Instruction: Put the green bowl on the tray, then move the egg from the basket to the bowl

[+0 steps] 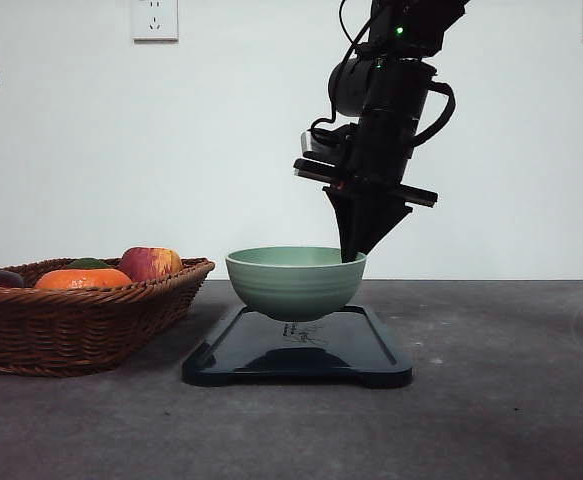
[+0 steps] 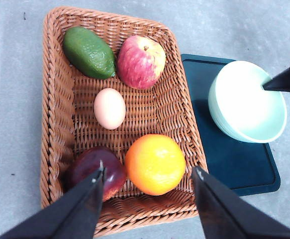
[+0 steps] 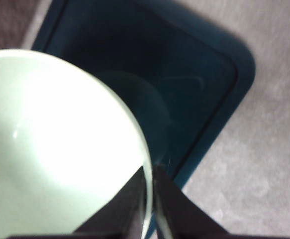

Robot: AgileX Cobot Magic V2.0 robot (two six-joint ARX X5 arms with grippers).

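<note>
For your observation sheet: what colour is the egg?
Pale pinkish-tan egg, clearest in the left wrist view.

The basket (image 1: 81, 315) runs off the front view's left edge; its egg (image 2: 109, 108) hides behind the rim there. The green bowl (image 3: 60, 149) is blurred and cropped at the right wrist.

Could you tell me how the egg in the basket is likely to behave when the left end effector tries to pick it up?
The egg looks smooth and oval, so it may slip or roll between the fingers. It lies loose on the basket's woven floor, apart from the apple, so a nudge could shift it. If real, it is probably fragile; grip gently.
</note>
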